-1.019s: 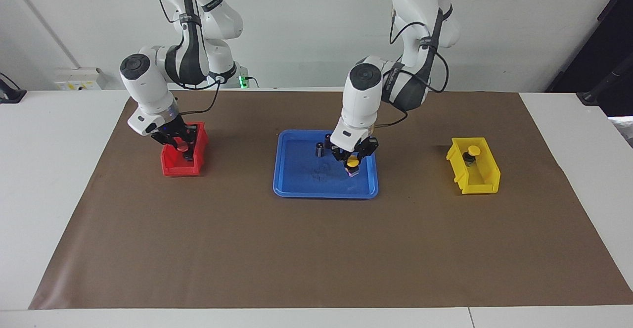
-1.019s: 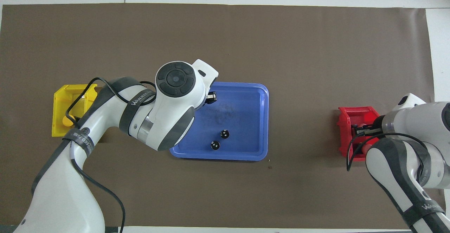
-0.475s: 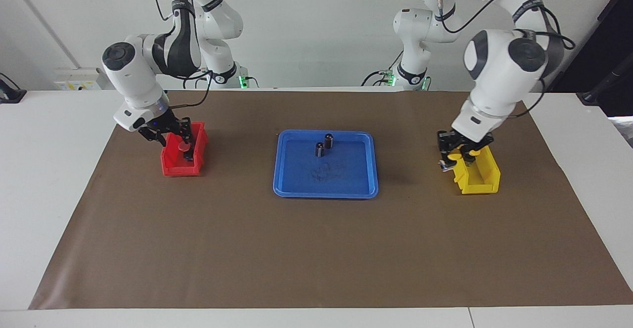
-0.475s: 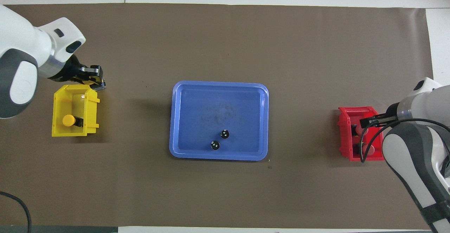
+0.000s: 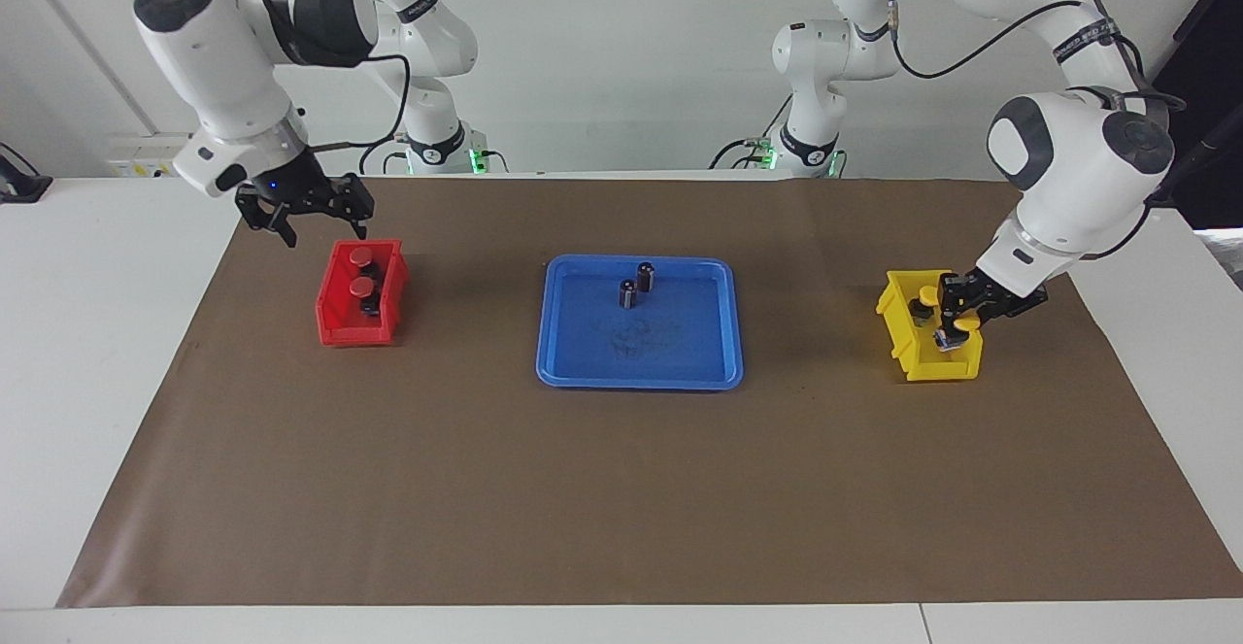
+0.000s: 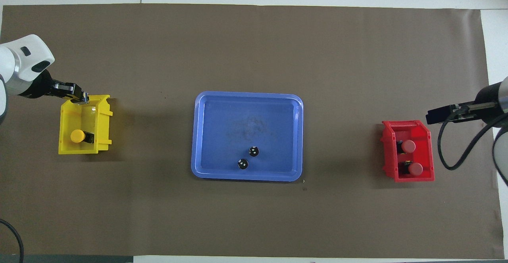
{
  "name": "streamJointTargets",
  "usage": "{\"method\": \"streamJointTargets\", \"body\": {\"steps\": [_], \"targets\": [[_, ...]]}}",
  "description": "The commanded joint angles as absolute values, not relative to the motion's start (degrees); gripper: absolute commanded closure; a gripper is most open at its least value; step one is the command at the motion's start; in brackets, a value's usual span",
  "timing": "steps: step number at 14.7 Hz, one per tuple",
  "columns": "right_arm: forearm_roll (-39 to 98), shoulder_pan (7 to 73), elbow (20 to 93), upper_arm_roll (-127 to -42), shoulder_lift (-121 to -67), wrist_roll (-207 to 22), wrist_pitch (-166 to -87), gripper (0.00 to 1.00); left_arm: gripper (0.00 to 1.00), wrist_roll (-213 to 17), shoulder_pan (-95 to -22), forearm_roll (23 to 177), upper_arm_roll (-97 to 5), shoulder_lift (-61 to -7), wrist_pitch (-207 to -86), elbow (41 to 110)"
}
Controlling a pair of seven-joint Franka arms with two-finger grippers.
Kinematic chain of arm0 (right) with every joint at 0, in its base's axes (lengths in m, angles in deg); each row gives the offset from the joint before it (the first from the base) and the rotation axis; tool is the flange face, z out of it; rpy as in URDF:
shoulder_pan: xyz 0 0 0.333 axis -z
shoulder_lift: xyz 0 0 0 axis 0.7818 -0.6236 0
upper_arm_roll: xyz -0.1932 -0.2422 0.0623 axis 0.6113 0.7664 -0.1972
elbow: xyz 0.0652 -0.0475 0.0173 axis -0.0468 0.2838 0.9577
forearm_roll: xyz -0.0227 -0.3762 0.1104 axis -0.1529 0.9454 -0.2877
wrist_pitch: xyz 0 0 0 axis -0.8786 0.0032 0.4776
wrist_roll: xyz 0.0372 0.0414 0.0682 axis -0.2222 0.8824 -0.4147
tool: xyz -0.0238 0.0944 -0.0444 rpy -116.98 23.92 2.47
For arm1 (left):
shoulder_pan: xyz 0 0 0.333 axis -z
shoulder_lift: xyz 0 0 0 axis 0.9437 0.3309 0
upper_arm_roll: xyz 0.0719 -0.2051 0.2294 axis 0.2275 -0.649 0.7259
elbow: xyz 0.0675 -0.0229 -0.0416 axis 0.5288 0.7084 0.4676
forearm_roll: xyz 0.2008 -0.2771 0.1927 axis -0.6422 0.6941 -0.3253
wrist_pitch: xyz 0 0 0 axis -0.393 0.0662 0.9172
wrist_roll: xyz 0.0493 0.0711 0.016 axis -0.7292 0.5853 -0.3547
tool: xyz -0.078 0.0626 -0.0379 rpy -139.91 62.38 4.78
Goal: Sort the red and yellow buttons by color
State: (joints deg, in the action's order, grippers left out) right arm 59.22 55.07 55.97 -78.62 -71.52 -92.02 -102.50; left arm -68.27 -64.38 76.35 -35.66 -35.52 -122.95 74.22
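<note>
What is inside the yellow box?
The yellow bin holds one yellow button lying in it. The left gripper, shut on a second yellow button, is raised above the bin. The bin's walls and the gripper hide some of its floor.

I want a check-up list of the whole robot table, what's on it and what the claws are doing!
Surface: brown paper mat on a white table.
Job's things: two red-capped buttons in the red plastic bin; one yellow-capped button in the yellow plastic bin, another in the left gripper.
Clutter: two dark cylinders in the blue tray.
Grippers: left gripper over the yellow bin, shut on a button; right gripper open, raised near the red bin.
Cables: black ones along both arms.
Surroundings: white wall.
</note>
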Motion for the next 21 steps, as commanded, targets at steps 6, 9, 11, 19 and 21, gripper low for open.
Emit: {"method": "streamJointTargets", "body": {"steps": [6, 9, 11, 19, 21], "targets": [[61.1, 58.0, 38.1, -78.5, -80.7, -90.5, -90.3, 0.00, 0.99, -64.0, -66.5, 77.0, -36.2, -37.3, -129.7, 82.8], [61.2, 57.0, 43.7, -78.2, -77.6, -89.2, -92.7, 0.00, 0.99, -64.0, -66.4, 77.0, -36.2, -36.3, -133.6, 84.7], [61.3, 56.8, 43.0, -77.2, -77.9, -89.6, -92.7, 0.00, 0.99, -63.8, -66.4, 77.0, -36.2, -35.1, -134.6, 84.7], [61.1, 57.1, 42.8, -76.3, -78.3, -89.6, -92.7, 0.00, 0.37, -63.4, -66.5, 77.0, -36.2, -34.8, -135.0, 83.3], [61.2, 57.1, 42.8, -76.3, -78.3, -89.6, -92.7, 0.00, 0.30, -63.4, -66.5, 77.0, -36.2, -35.0, -132.5, 81.2]]}}
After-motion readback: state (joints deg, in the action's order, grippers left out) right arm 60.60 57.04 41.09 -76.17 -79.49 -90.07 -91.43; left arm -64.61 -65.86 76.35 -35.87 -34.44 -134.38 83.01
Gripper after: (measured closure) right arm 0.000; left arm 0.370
